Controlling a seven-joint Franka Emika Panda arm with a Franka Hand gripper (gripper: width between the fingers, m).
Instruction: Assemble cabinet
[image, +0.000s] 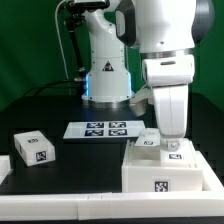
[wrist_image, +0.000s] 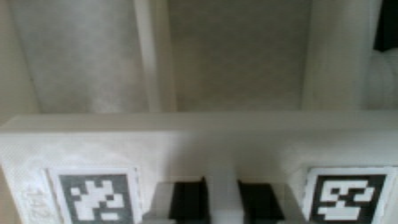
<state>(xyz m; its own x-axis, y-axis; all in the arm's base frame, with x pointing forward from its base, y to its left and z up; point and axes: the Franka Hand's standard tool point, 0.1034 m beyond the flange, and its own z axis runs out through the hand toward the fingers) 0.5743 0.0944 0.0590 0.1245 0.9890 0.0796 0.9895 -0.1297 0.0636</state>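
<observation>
The cabinet box (image: 165, 172) is a large white box with a marker tag on its front, at the exterior view's lower right. My gripper (image: 172, 152) reaches straight down onto a tagged white piece set in it. In the wrist view the two dark fingers (wrist_image: 187, 203) stand close together with the thin pale handle of that piece between them, and the gripper (wrist_image: 224, 206) is shut on it. Two tags flank the fingers on the white face (wrist_image: 107, 145). A small white tagged block (image: 147, 141) sits just behind the box. Another tagged block (image: 33, 148) lies at the left.
The marker board (image: 103, 128) lies flat on the black table in front of the robot base (image: 106, 85). A further white piece (image: 3, 165) shows at the far left edge. A white ledge (image: 60, 210) runs along the front.
</observation>
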